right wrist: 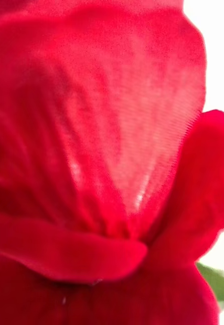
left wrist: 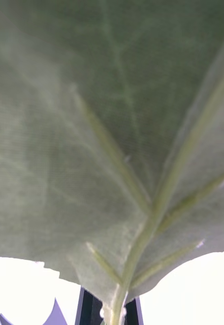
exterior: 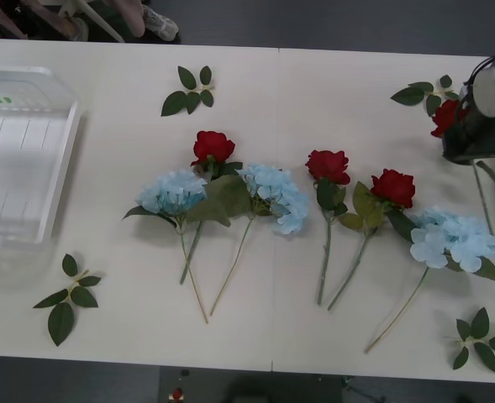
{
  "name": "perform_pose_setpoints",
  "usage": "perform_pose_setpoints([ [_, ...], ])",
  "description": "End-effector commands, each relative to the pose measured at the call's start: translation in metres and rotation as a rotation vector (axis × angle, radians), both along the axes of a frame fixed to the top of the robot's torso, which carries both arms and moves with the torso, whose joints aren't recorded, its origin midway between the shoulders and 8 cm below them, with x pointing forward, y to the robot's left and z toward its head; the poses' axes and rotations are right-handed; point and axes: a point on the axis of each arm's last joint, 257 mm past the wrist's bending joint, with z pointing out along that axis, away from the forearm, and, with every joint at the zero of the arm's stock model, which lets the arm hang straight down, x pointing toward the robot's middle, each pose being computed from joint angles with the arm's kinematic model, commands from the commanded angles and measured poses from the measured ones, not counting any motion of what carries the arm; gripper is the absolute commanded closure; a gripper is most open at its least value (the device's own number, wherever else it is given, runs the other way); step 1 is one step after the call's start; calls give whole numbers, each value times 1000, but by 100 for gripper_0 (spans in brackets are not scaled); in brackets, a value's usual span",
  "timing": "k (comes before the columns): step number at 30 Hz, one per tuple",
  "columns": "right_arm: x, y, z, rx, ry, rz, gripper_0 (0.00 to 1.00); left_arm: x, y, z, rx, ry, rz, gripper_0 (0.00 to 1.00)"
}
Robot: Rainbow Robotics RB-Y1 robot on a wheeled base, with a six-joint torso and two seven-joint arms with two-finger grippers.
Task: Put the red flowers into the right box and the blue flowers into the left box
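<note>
The right gripper (exterior: pixel 472 141) hangs over the far right of the table (exterior: pixel 314 84). A red rose (exterior: pixel 444 117) sits hard against it on the side toward the table's middle. In the right wrist view that bloom (right wrist: pixel 101 152) presses right up to the camera, with a sliver of green leaf (right wrist: pixel 218 284) at its edge. Whether the gripper is clenched on the rose or released cannot be told.

Nearest of the rest, just toward the robot from this gripper, lies a pale blue hydrangea head (exterior: pixel 453 238). Farther toward the table's middle are a second red rose (exterior: pixel 393 187) and a third (exterior: pixel 328 166), side by side. Beyond them lie a blue head (exterior: pixel 274 195), the fourth rose (exterior: pixel 213 147), and another blue head (exterior: pixel 173 191), whose big leaves overlap. That makes four red roses and three blue heads.

Loose leaf sprigs number four: one near the right gripper on the robot's side (exterior: pixel 482 336), one just past the rose beside it (exterior: pixel 423 91), one at mid-table (exterior: pixel 188 91), and one well away by the basket (exterior: pixel 69 298).

Farthest from the right gripper, at the table's left end, stands the white slotted basket (exterior: pixel 58 168).

In the left wrist view a large green leaf (left wrist: pixel 106 142) lies against the camera, its stalk (left wrist: pixel 117 304) running down toward the left gripper. Its grasp cannot be told either.
</note>
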Motion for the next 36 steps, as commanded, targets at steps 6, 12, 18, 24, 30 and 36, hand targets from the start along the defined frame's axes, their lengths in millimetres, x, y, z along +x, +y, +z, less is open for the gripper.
perform_pose_setpoints([
  [6, 2, -147, 168, -381, -111, 0, 100, 7, 15, -76, -61, -60, 85, 75],
  [12, -24, -204, 135, -406, -107, -79, 100, 8, 18, -68, -60, -80, 86, 8],
  [18, -39, -241, 88, -436, -147, -82, 100, 4, -6, -35, -101, -72, 20, 2],
  [24, -45, -244, 60, -404, -185, -125, 100, -19, -121, 16, -416, 8, -118, 2],
  [30, -47, -245, 58, -405, -195, -141, 62, -21, -212, -4, -618, 84, -122, 1],
  [36, -42, -235, 54, -343, -216, -151, 27, -37, -259, -69, -613, 59, -85, 0],
])
